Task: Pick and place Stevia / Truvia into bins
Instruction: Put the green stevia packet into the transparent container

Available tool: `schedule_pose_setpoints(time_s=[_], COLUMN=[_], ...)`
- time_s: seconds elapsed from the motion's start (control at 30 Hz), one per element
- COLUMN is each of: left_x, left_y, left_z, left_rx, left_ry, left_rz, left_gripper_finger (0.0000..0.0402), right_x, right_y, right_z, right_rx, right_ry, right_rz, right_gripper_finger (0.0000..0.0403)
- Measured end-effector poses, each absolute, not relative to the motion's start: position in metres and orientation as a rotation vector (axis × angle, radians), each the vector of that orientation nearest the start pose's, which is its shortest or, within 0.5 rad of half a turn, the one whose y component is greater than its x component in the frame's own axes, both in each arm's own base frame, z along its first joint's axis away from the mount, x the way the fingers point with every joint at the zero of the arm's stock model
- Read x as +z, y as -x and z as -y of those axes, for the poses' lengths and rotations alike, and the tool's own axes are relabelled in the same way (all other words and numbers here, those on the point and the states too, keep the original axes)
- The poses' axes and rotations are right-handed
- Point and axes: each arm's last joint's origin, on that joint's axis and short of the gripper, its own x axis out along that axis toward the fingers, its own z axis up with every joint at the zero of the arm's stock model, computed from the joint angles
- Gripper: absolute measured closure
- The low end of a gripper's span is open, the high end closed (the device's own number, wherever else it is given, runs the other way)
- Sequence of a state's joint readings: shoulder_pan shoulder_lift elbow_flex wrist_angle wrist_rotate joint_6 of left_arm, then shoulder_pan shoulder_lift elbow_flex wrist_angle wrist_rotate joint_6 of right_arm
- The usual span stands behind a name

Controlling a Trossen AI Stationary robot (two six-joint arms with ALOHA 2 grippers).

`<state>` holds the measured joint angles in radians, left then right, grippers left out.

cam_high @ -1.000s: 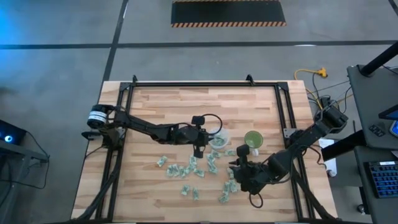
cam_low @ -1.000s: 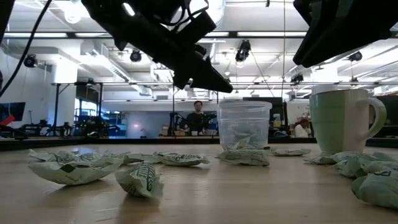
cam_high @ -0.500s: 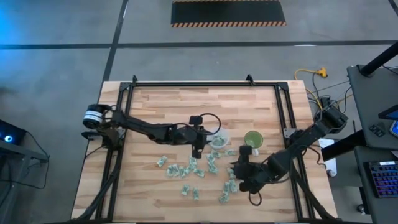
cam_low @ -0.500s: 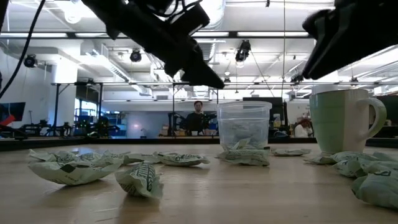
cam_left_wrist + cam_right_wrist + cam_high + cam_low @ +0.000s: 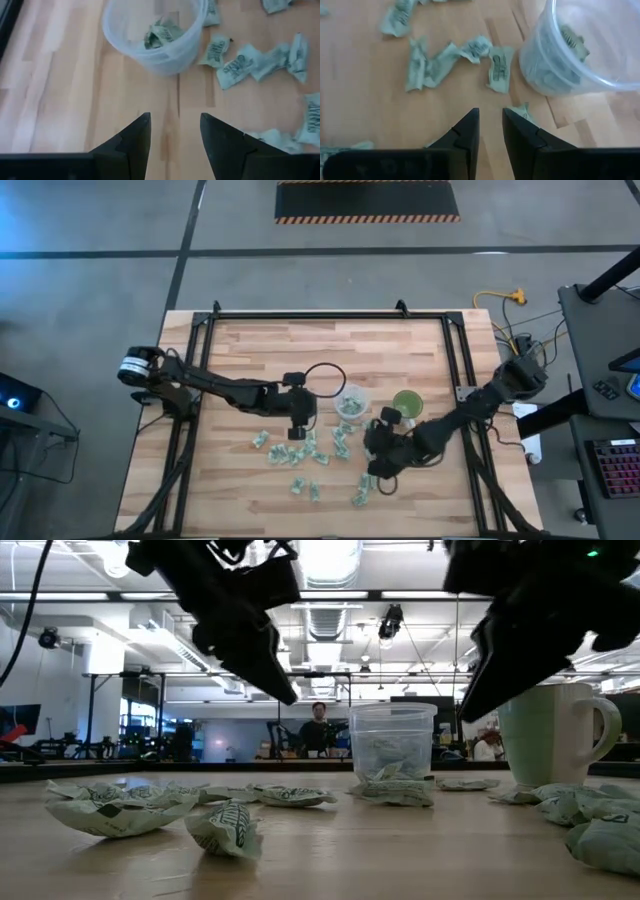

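Several pale green Stevia / Truvia sachets (image 5: 300, 452) lie loose on the wooden table, in front of the two bins. The clear cup (image 5: 351, 404) stands on its base with a few sachets (image 5: 162, 32) inside. The green cup (image 5: 407, 403) stands to its right. My left gripper (image 5: 175, 120) hangs open and empty above bare wood, left of the clear cup. My right gripper (image 5: 491, 114) hangs above the table near the clear cup's front. Its fingers stand a narrow gap apart with nothing between them, and a sachet (image 5: 522, 111) lies just beside one finger.
A black metal frame (image 5: 200, 360) runs along the table's edges. More sachets (image 5: 362, 492) lie toward the near edge. Bare wood stretches across the far half (image 5: 320, 345) and the left side of the table.
My left gripper has drawn away from the clear cup toward the table's left edge and tipped. My right gripper has come down and toward the clear cup, rolling about its own axis. The cups and the loose sachets have stayed put.
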<state>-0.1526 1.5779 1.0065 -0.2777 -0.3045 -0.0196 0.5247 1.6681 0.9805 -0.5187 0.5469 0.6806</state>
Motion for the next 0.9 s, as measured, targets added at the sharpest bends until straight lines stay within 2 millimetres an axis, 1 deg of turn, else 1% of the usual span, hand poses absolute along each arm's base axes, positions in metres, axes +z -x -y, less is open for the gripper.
schedule_pose_setpoints(time_s=[0.07, 0.13, 0.27, 0.47, 0.6, 0.83, 0.9], left_x=[0.213, 0.213, 0.213, 0.213, 0.213, 0.213, 0.213], left_y=[-0.317, -0.317, -0.316, -0.316, -0.316, -0.316, -0.316], left_z=[0.044, 0.048, 0.051, 0.050, 0.050, 0.050, 0.050], left_rx=[0.140, 0.128, 0.122, 0.145, 0.149, 0.149, 0.149], left_ry=[-0.186, -0.190, -0.198, -0.209, -0.211, -0.212, -0.212], left_rz=[-0.855, -0.846, -0.851, -0.853, -0.853, -0.853, -0.852], left_gripper_finger=[0.0246, 0.0246, 0.0246, 0.0246, 0.0246, 0.0246, 0.0246], right_x=[0.170, 0.169, 0.173, 0.176, 0.175, 0.170, 0.169], right_y=[-0.278, -0.279, -0.282, -0.289, -0.292, -0.295, -0.295], right_z=[-0.134, -0.129, -0.121, -0.115, -0.105, -0.091, -0.088], right_rx=[-0.351, -0.353, -0.347, -0.268, -0.278, -0.295, -0.272], right_ry=[0.005, 0.033, 0.085, 0.107, 0.100, 0.081, 0.072], right_rz=[-1.019, -1.097, -1.175, -1.203, -1.215, -1.245, -1.255], right_gripper_finger=[0.0319, 0.0310, 0.0292, 0.0270, 0.0262, 0.0265, 0.0266])
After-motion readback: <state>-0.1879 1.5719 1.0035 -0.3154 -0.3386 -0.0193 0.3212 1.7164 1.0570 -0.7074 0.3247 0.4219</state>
